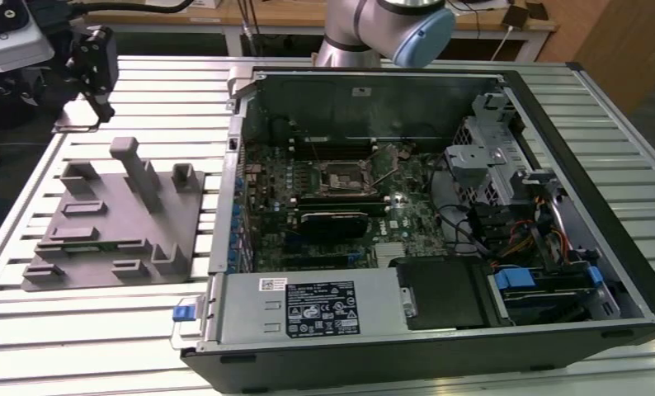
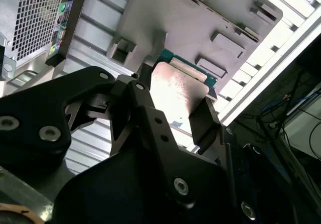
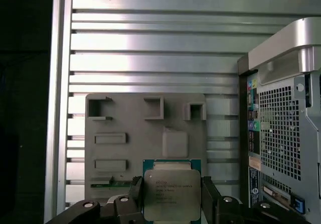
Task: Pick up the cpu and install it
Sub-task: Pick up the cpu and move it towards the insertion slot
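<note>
Gripper [image 3: 170, 191] closed to the chip's width, its two black fingers [image 3: 209, 196] pressing opposite edges of the cpu [image 3: 169, 201], hangs near the slatted aluminium worktop's [image 1: 119, 330] far corner on the exterior view's left. An open computer case [image 1: 360, 95] fills the worktop's other side, with a grey holder plate [image 1: 96, 239] just beside it. The motherboard socket [image 1: 340, 176] sits mid-case, well apart from the gripper. The chip looks raised above the holder plate's end. It is a flat square with a pale silver-beige lid, printed on top, on a teal-green board showing as a thin rim. It is probably light, stiff and slick-lidded with a delicate underside, so edge contact seems the safest hold.
</note>
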Action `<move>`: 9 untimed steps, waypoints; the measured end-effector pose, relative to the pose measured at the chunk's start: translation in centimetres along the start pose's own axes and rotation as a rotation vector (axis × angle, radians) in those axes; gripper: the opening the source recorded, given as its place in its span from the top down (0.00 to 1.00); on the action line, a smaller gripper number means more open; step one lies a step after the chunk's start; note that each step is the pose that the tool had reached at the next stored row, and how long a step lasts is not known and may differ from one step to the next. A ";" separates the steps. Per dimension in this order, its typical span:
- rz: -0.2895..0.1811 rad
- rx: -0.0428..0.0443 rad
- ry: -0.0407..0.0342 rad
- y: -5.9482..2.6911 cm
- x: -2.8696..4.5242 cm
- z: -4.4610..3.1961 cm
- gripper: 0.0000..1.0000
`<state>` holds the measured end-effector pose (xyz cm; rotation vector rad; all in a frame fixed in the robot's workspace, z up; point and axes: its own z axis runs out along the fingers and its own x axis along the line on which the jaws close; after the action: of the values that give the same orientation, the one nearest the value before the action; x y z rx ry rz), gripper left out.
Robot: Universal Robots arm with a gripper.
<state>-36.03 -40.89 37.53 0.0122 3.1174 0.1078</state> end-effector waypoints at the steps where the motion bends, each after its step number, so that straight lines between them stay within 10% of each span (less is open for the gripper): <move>1: 0.000 0.0000 0.0001 0.00 -0.16 0.00 0.46; 9: 0.000 -0.0001 -0.0001 0.01 -1.48 0.04 0.46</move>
<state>-34.56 -40.89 37.53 0.0123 3.1173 0.1079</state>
